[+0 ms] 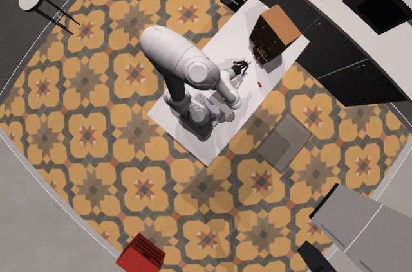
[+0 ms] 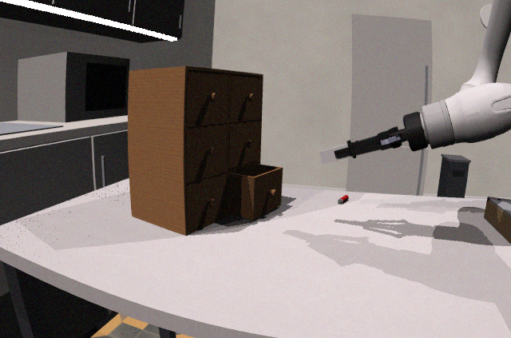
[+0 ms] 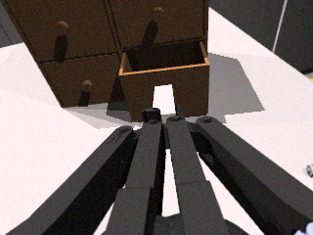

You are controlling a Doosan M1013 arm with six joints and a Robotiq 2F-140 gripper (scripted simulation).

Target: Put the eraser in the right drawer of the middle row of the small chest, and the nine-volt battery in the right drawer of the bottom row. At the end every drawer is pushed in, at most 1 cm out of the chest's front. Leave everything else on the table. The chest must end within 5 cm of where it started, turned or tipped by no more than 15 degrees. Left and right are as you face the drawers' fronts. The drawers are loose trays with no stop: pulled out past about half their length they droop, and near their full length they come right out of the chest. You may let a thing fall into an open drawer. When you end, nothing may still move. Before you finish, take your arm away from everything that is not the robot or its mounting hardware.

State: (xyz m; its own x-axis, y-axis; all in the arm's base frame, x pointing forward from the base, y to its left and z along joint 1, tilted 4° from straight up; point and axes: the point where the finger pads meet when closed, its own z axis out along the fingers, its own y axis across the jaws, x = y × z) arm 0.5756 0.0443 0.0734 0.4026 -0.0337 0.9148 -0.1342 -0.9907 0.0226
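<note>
The wooden chest (image 1: pixel 280 23) (image 2: pixel 156 140) stands upright on the table. Its bottom right drawer (image 2: pixel 266 196) (image 3: pixel 196 95) is pulled partly out and looks level. A small green thing (image 1: pixel 266 56) lies inside that drawer; I cannot tell what it is. The middle right drawer (image 2: pixel 243 157) (image 3: pixel 181 29) and the other drawers look pushed in. My gripper (image 1: pixel 250 62) (image 2: pixel 327 155) (image 3: pixel 164 99) is shut and empty, in front of the chest and above the table, clear of the open drawer's front. I cannot make out the eraser or the nine-volt battery elsewhere.
A small red cylinder with a grey end (image 1: pixel 259 84) (image 2: pixel 343 199) lies on the table (image 1: pixel 212 149) (image 2: pixel 288 284), beyond the open drawer's right side as I face the fronts. The kitchen counter (image 1: pixel 352 16) runs behind the chest. A brown box-like edge (image 2: pixel 497 218) shows near the arm.
</note>
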